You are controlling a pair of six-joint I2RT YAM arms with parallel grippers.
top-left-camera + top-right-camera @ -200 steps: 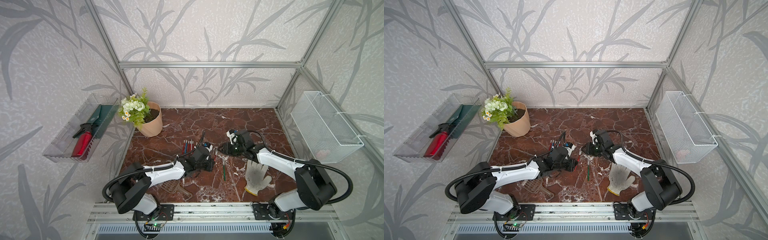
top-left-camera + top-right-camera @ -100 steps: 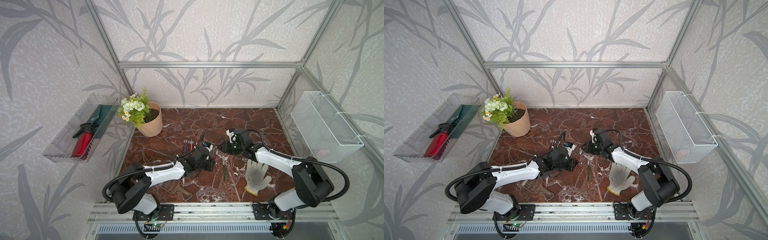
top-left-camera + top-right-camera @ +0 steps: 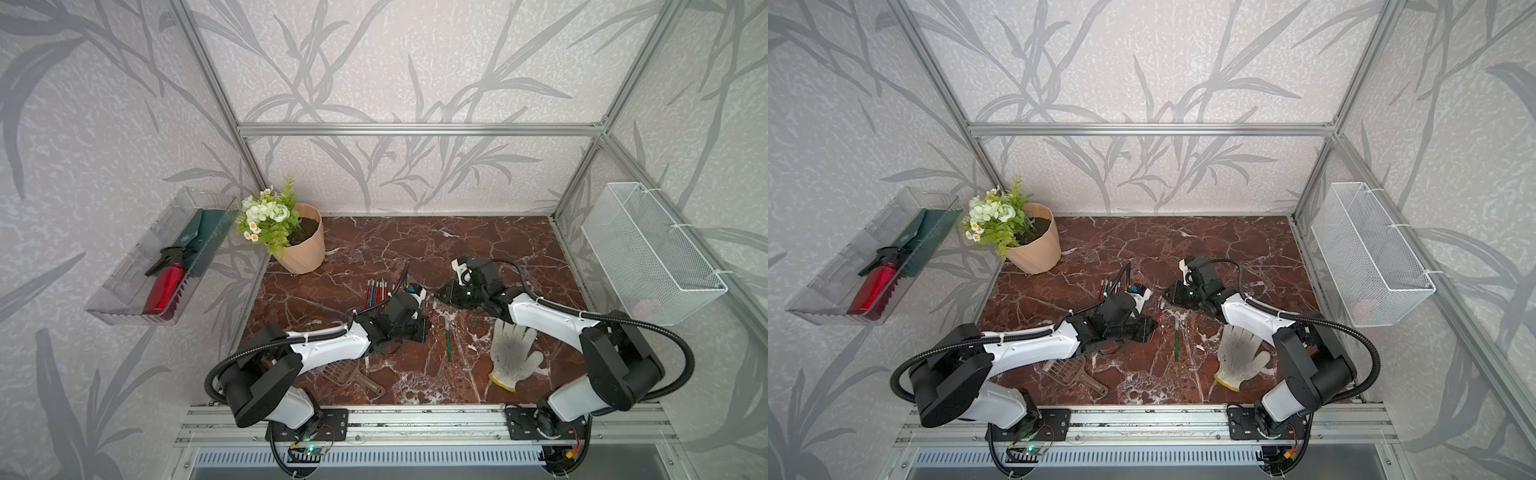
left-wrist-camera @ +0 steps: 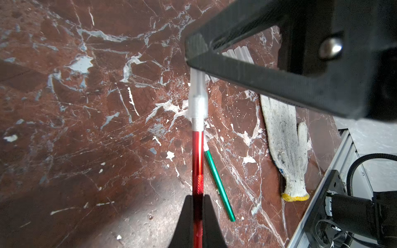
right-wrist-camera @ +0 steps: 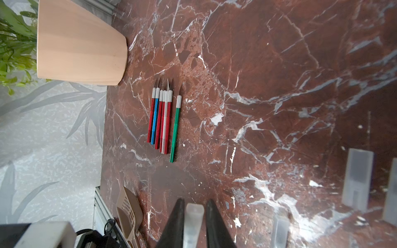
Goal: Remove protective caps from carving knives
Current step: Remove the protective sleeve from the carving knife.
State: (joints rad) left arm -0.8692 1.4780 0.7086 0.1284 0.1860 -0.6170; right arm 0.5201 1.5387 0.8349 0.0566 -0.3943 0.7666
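**A:** Where was the capped one?

**B:** The red carving knife (image 4: 197,167) sat just below the middle of both top views. The left gripper (image 4: 197,199) was clamped shut on its handle. The protective cap (image 4: 197,101) was on the tip, and the right gripper (image 5: 194,204) had its fingers pressed against both sides of that cap.

**A:** What lay around it?

**B:** A green carving knife (image 4: 217,182) lay on the surface (image 3: 478,249) just beside the red one, to its lower right in a top view. A dirty white work glove (image 3: 513,353) lay further right. The row of carving knives (image 5: 163,120), tips bare, was up and left of centre, partly hidden by the left arm in the top views. A few loose caps (image 5: 357,178) lay near the right gripper.

**A:** Anything else?

**B:** A brown scoop (image 3: 353,376) lay at the lower edge, a flower pot (image 3: 301,245) stood at upper left and a wire basket (image 3: 648,253) hung at right. The clear tray (image 3: 124,299) at left held a red bottle (image 3: 164,286).

**A:** Any writing?

**B:** There was one pale mark on the green tool (image 3: 195,237) in the tray, too small to read.
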